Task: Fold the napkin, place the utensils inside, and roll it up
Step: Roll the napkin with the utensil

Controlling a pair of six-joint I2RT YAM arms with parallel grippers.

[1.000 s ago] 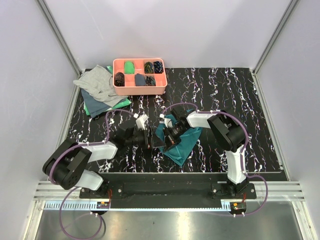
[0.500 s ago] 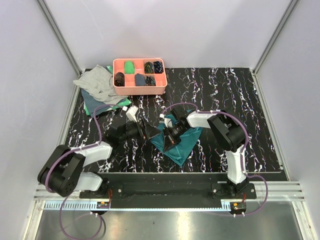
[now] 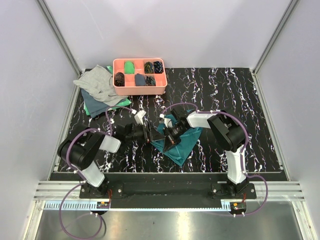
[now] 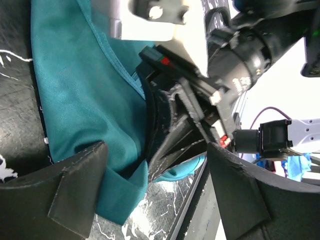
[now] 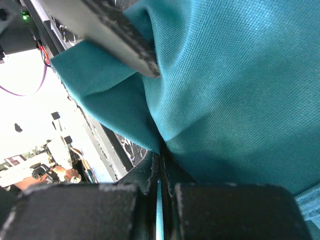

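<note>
Lying centrally on the black marbled table [image 3: 240,95], the large teal fabric napkin [image 3: 182,147] is pinched by the clenched right gripper [image 5: 160,170], seemingly anchoring its fold, with the released left gripper [image 4: 157,165] poised at its left edge.

left end effector [image 3: 152,134], withdrawn, then nearer napkin [image 3: 185,146] (again)

The napkin [image 3: 181,144] lies near the middle of the tabletop [image 3: 240,100], closer to its near edge. The right claw [image 3: 170,140] rests on the napkin's left edge. The left claw [image 3: 151,134] sits just left of it, facing it, with a fold of napkin between its fingers. A compartment tray [image 3: 140,90] stands at the far left, with a cloth pile [image 3: 97,89] just beside its left wall.
</note>
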